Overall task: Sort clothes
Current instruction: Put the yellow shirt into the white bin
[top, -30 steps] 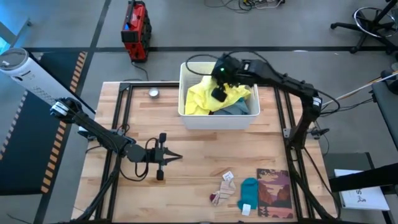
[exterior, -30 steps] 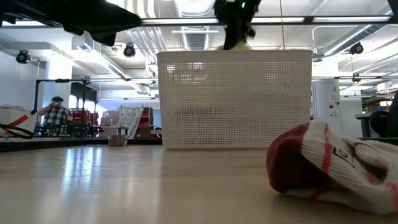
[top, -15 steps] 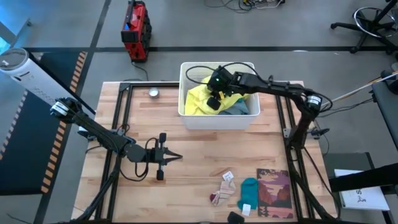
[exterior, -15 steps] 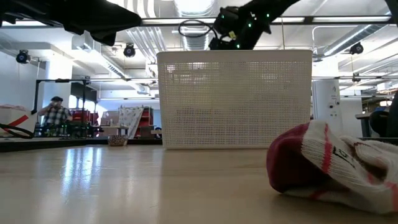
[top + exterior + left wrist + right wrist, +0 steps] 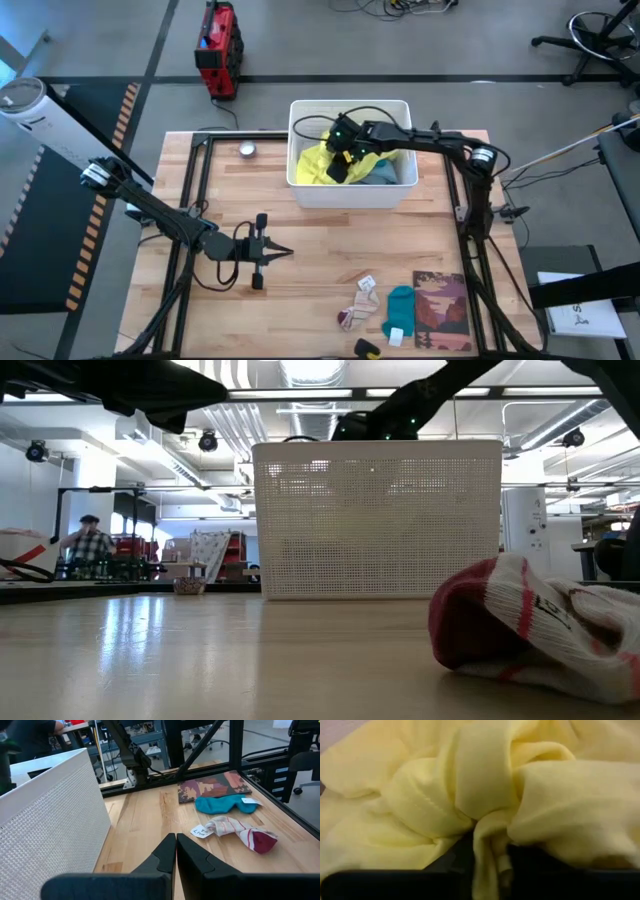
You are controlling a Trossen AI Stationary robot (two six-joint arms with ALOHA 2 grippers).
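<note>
At the table's left, the left gripper [image 5: 283,251] rests with jaws together, while in the far white basket [image 5: 347,192] the right gripper [image 5: 338,166] presses into the neon yellow garment [image 5: 318,160], a fold of it between its slightly parted jaws.

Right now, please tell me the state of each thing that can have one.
left gripper: shut, empty, over bare table.
right gripper: down in the white basket, yellow garment between its fingers.
teal sock: flat on table.
striped sock: crumpled beside it.
</note>
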